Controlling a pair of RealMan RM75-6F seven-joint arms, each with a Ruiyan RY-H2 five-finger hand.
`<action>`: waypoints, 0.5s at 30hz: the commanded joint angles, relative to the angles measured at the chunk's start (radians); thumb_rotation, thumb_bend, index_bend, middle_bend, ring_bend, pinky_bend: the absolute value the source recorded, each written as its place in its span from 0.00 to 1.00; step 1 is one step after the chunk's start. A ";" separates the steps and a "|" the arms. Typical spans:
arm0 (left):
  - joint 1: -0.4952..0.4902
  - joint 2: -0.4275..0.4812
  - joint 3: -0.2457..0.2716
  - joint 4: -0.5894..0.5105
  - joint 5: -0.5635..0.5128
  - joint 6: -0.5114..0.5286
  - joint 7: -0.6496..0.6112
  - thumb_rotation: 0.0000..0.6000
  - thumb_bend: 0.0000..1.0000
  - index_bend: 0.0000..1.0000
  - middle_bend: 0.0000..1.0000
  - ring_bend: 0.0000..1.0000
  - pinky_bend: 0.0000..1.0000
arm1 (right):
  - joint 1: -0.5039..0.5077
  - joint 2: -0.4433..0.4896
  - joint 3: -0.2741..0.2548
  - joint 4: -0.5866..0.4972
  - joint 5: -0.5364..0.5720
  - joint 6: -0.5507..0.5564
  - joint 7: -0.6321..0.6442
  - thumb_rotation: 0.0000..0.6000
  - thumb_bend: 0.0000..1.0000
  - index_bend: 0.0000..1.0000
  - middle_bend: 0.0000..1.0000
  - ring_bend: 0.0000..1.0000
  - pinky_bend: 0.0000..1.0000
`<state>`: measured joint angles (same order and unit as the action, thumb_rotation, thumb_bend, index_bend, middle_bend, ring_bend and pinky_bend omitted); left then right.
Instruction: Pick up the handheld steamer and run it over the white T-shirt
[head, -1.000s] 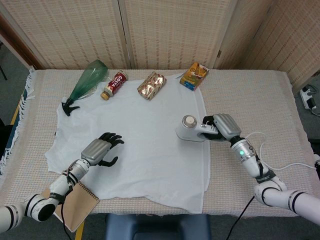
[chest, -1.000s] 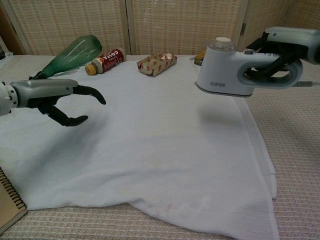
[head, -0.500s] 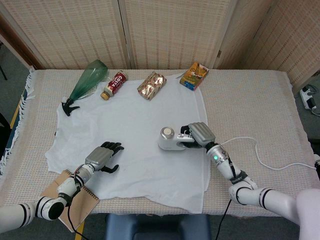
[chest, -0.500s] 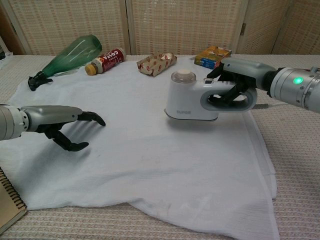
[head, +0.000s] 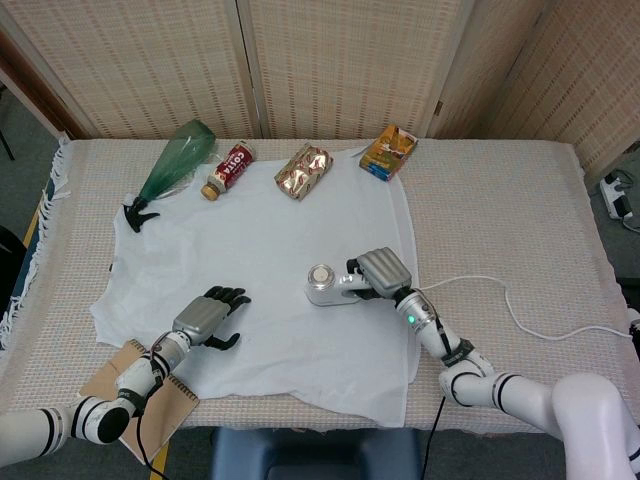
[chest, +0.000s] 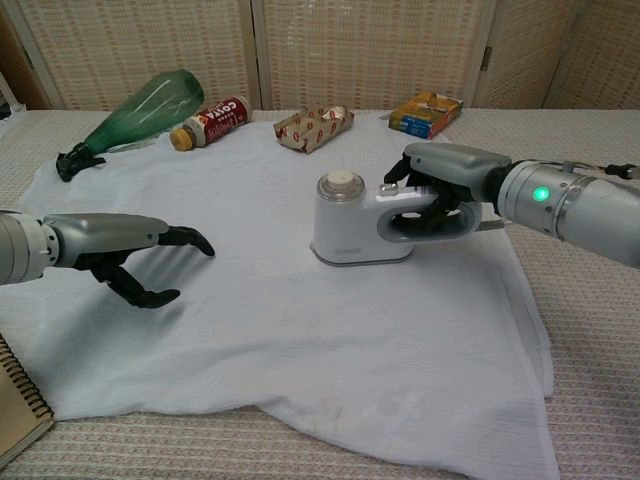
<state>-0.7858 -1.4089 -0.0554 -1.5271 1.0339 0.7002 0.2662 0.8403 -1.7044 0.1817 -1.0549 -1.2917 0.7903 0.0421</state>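
Steamer (chest: 352, 228) in right hand (chest: 445, 180), flat on T-shirt (chest: 280, 300).

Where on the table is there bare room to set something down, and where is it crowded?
Bare cloth lies right of the T-shirt, broken only by the steamer's white cord. The shirt's middle, between the left hand and the steamer held by the right hand, is free too. The far edge is crowded: green bottle, brown bottle, foil packet, orange box.

A folding screen (head: 330, 60) of pale woven panels in light wooden frames stands behind the worktop (head: 500, 200), which is covered with a beige woven cloth fringed at its left edge. Grey floor (head: 25, 160) shows at the left, and a white power strip (head: 620, 195) lies on the floor at the right.
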 joint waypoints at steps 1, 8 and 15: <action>-0.001 0.003 0.002 -0.004 0.002 0.003 -0.002 0.69 0.49 0.14 0.07 0.00 0.00 | -0.007 0.003 -0.008 0.033 0.005 0.001 -0.020 1.00 0.66 0.87 0.90 0.87 1.00; 0.002 0.017 0.003 -0.014 0.008 0.009 -0.030 0.68 0.49 0.14 0.07 0.00 0.00 | -0.034 0.024 -0.009 0.104 0.039 -0.009 -0.032 1.00 0.66 0.87 0.90 0.87 1.00; 0.003 0.019 0.011 -0.011 0.020 0.021 -0.030 0.69 0.49 0.15 0.07 0.00 0.00 | -0.059 0.061 0.023 0.058 0.031 0.046 0.056 1.00 0.66 0.87 0.90 0.87 1.00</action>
<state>-0.7827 -1.3893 -0.0448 -1.5387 1.0534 0.7208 0.2357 0.7888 -1.6573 0.1913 -0.9634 -1.2514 0.8157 0.0582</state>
